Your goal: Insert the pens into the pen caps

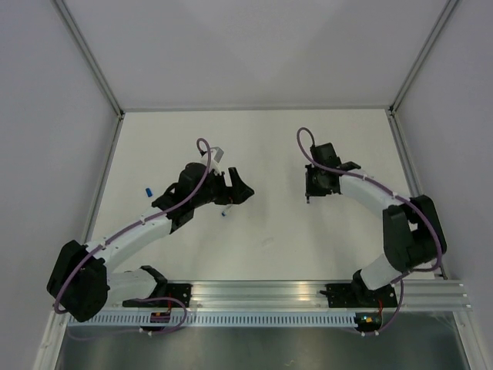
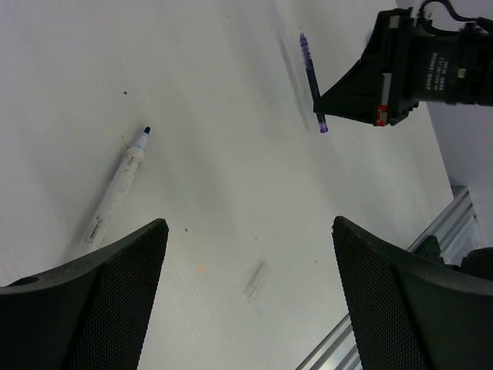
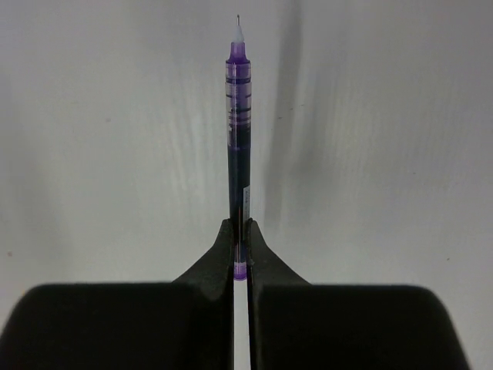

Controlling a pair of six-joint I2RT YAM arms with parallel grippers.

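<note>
Slim see-through purple plastic pen [image 3: 237, 139] looks glossy, smooth white worktop [image 3: 92, 154] is matt, black pads [image 2: 115, 308] on the left pincer [image 2: 248, 227] finely dimpled.

Between my left gripper's [image 2: 248, 223] jaws lie bare table [image 2: 231, 154] and a small clear piece [image 2: 258, 281]; white marker [image 2: 119, 189] left, right gripper [image 2: 323, 102] with purple pen [image 2: 310, 73] ahead.

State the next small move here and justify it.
Probably lift the pen and bring it to the open left gripper: the right gripper is already shut on the purple pen, tip pointing out.
</note>
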